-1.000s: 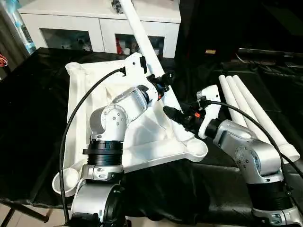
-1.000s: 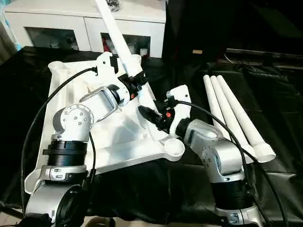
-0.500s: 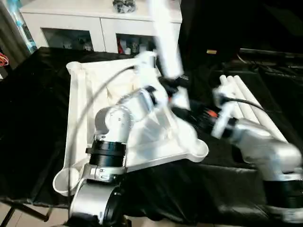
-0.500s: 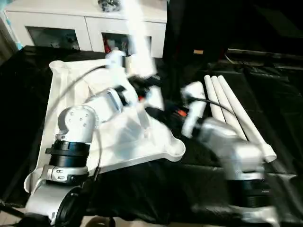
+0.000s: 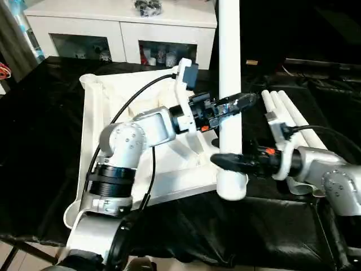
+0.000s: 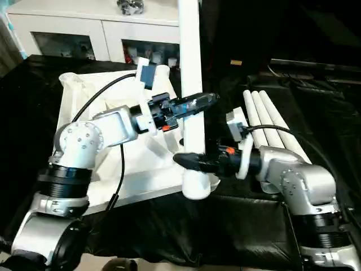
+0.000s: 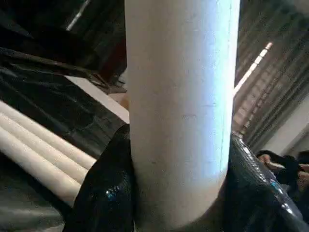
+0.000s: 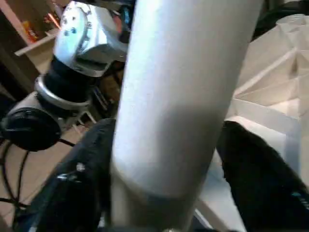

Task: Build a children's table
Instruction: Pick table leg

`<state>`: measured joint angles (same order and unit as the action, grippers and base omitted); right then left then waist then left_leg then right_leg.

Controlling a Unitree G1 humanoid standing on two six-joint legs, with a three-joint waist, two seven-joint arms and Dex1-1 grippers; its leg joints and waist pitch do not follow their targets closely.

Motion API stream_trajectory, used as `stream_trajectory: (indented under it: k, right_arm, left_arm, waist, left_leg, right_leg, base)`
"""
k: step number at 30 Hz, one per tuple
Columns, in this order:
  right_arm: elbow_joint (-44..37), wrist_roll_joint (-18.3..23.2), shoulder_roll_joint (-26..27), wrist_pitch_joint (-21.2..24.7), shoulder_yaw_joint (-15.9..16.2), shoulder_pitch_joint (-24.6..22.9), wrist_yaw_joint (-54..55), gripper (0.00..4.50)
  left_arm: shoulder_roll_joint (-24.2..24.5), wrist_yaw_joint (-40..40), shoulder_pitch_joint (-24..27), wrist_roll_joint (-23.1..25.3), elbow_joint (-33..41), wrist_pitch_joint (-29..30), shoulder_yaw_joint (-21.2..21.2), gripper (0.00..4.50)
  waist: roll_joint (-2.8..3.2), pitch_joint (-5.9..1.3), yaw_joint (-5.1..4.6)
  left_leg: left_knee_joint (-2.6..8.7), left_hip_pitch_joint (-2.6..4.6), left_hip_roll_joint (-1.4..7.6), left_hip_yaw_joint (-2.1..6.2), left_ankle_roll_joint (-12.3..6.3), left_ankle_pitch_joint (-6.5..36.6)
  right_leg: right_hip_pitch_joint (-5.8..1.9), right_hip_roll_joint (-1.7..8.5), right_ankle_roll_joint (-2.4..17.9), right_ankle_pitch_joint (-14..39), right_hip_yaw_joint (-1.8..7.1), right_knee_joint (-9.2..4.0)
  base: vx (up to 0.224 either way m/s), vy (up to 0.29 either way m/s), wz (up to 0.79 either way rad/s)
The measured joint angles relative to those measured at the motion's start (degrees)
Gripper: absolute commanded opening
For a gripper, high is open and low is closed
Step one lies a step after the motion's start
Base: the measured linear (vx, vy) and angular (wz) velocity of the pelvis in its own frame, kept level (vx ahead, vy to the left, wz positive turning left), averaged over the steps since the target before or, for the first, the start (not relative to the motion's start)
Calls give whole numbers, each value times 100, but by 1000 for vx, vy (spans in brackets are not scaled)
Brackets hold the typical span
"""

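I count four white legs [image 5: 229,84] in all: one stands upright between my two pincers, and three loose legs [image 5: 282,110] lie side by side on the black counter [image 5: 39,113]. There is one white tabletop [image 5: 107,113], lying underside up, and I can make out three of its rounded corner sockets. I have two pincers, the left pincer [image 5: 240,103] and the right pincer [image 5: 225,161]. One white cabinet [image 5: 121,25] stands behind, with two glass doors.

A lived-in home room or home workspace, judging by the white cabinet [image 5: 121,25] with glass doors full of small items at the far side and the black-draped table [image 5: 39,113].
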<state>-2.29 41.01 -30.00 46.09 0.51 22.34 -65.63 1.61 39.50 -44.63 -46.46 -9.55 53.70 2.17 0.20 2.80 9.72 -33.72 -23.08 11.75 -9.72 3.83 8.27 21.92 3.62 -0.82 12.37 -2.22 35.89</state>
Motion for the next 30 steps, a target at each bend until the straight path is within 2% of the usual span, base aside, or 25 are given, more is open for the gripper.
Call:
stream_trajectory:
  k: [2,3,6,8,18,19,21,23,26,28,30]
  right_arm:
    - [-12,69,-9,56,1,0,-57,294]
    - [-12,98,-14,81,2,0,-82,270]
    - [-76,158,-23,118,8,-1,-126,264]
    - [-145,191,-23,134,7,-5,-140,233]
    - [-241,338,76,214,-21,-115,50,196]
    - [-273,333,112,204,-31,-132,132,195]
    - [-302,227,239,113,-54,-135,405,194]
    - [-311,57,312,54,-45,-134,653,192]
    - [-306,-192,486,-69,-46,-127,1110,191]
    - [-216,-479,694,-202,-44,-53,1604,190]
    - [-178,-586,773,-276,-26,5,1846,190]
  left_arm:
    - [23,113,0,-1,1,9,-18,186]
    - [27,154,0,-1,4,15,-32,186]
    - [63,259,0,-2,25,41,-50,186]
    - [86,355,0,-38,29,58,-68,186]
    - [115,378,28,-40,196,103,-141,186]
    - [107,348,27,-9,196,75,-143,221]
    - [18,170,26,117,195,-52,-144,256]
    - [-71,-53,23,220,194,-162,-147,264]
    - [-165,-589,-18,537,184,-389,-139,298]
    - [-364,-1301,-107,814,120,-547,-27,303]
    - [-475,-1644,-148,929,77,-627,11,303]
  waist:
    - [0,0,0]
    - [0,0,2]
    - [0,0,1]
    - [0,0,1]
    - [1,-1,5]
    - [2,-1,5]
    - [2,-1,4]
    - [2,-1,7]
    - [2,-1,-3]
    - [2,-1,-16]
    - [2,-1,-14]
  left_leg:
    - [-1,0,0,0,0,0]
    - [-1,0,0,0,0,0]
    - [-2,0,0,0,0,0]
    - [-2,1,0,0,0,0]
    - [-4,1,1,1,0,0]
    - [-4,2,1,0,0,0]
    - [-5,2,1,1,0,0]
    - [-6,2,0,0,1,0]
    - [-5,3,1,1,1,-1]
    - [-6,3,1,1,2,-1]
    - [-6,3,1,1,2,-1]
  right_leg:
    - [0,0,0,0,0,2]
    - [0,0,0,0,-1,2]
    - [0,0,0,0,0,3]
    - [0,0,0,0,0,3]
    - [0,0,0,0,-1,7]
    - [0,0,1,0,0,8]
    - [0,0,2,-1,-1,8]
    - [-1,2,2,-2,-1,9]
    - [-1,2,2,-2,-2,10]
    - [0,2,1,-2,-1,12]
    - [0,2,1,-3,-1,12]
  base:
    - [0,0,0]
    - [0,0,0]
    - [0,0,0]
    - [0,0,0]
    - [0,0,0]
    - [0,0,0]
    - [0,0,0]
    - [0,0,0]
    - [0,0,0]
    - [0,0,0]
    - [0,0,0]
